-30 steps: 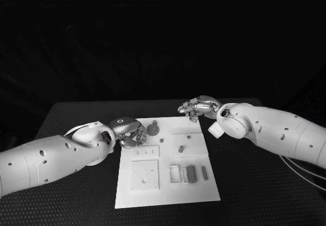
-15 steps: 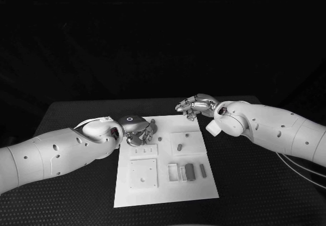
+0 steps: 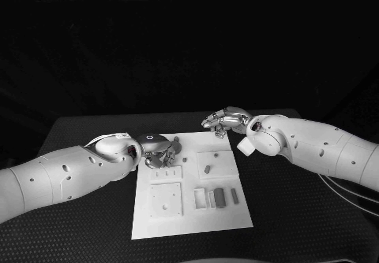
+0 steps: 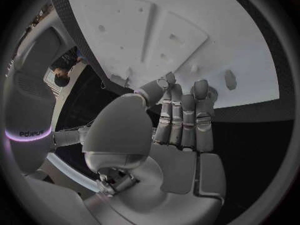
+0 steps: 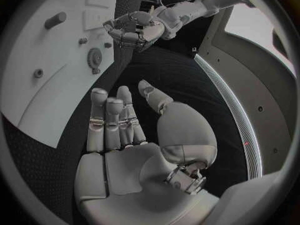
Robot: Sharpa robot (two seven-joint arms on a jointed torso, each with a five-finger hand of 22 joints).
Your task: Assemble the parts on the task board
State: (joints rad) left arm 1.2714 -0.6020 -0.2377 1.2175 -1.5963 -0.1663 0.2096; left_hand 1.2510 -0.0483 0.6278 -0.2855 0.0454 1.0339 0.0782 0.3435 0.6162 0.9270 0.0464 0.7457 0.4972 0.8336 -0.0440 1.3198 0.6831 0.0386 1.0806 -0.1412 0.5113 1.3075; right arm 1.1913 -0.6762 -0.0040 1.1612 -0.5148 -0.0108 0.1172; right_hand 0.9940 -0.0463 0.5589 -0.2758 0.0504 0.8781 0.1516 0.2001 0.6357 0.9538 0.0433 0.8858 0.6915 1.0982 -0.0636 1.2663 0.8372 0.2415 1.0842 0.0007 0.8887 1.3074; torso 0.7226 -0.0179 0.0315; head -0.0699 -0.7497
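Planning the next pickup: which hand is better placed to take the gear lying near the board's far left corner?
Probably the left hand: its fingers hang just beside the gear on the board. The right hand hovers off the far right corner, empty.

Robotics lab test bench, my two white arms over a black table point(image 3: 87, 219), dark backdrop all round, white task board point(image 3: 193, 216) with recessed fixture slots

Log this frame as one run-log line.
left hand: empty, over task board far-left edge | right hand: empty, at far-right corner | gear part: on board, untouched
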